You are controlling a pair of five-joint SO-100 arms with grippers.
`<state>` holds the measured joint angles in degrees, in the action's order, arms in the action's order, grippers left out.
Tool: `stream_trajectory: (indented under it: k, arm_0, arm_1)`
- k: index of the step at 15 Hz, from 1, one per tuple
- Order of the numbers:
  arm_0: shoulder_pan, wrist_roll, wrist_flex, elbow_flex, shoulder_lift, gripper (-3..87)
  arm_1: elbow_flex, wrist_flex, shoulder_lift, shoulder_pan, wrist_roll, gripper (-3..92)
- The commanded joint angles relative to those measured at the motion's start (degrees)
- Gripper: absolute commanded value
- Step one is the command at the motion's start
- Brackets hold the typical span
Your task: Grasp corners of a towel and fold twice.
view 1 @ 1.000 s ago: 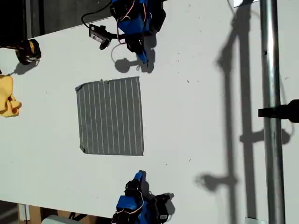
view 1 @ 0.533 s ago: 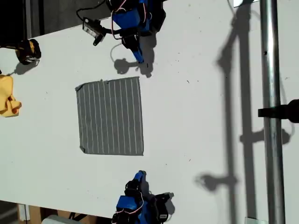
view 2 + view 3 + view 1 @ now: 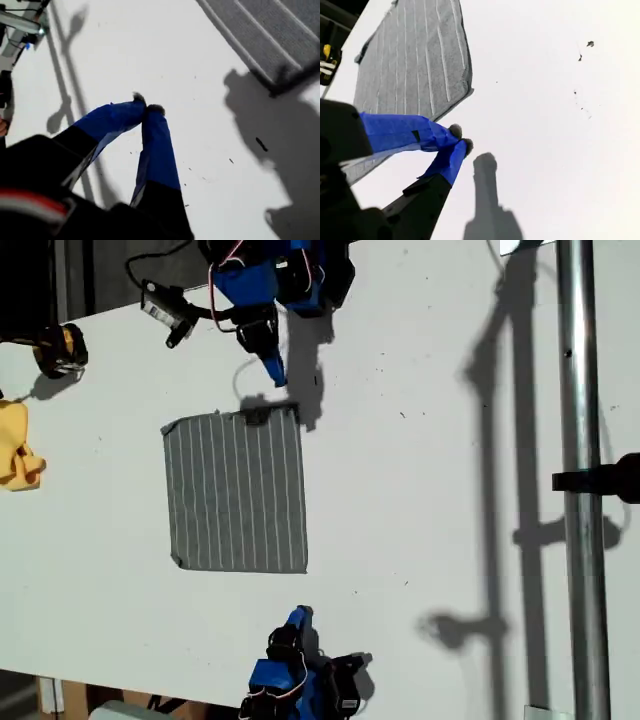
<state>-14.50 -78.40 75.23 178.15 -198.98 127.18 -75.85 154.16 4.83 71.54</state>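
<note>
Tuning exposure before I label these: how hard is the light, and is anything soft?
Exterior view: hard sun, crisp dark shadows of the pole across the table. First wrist view: sharp arm shadow, towel slightly soft. Second wrist view: table nearly blown out.

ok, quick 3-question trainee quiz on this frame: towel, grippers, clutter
1. True or false: the towel lies flat on the table, with my second gripper shut and empty near one corner.
2. Multiple choice: my first gripper is A) shut on a towel corner, B) shut, empty, over bare table beside the towel, C) wide open.
3. Short answer: what colour is the small crumpled cloth at the exterior view's left edge?
Key: 1 true; 2 B; 3 yellow.
</note>
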Motion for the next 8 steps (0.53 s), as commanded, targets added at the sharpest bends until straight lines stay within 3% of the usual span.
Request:
stream_trajectory:
  k: [1,4,8]
  arm_0:
    - [-0.18,-0.18,0.53,-0.18,-0.09,-2.3]
    - [-0.09,-0.26,0.53,-0.18,-0.09,-2.3]
    - [0.0,-0.26,0.53,-0.18,-0.09,-2.3]
  arm_1:
    - [-15.47,-3.34,-16.08,3.69,-3.96,-0.2]
    - [-23.38,-5.62,-28.56,9.14,-9.23,-0.2]
    - [-25.4,-5.98,-36.12,14.24,-9.32,2.9]
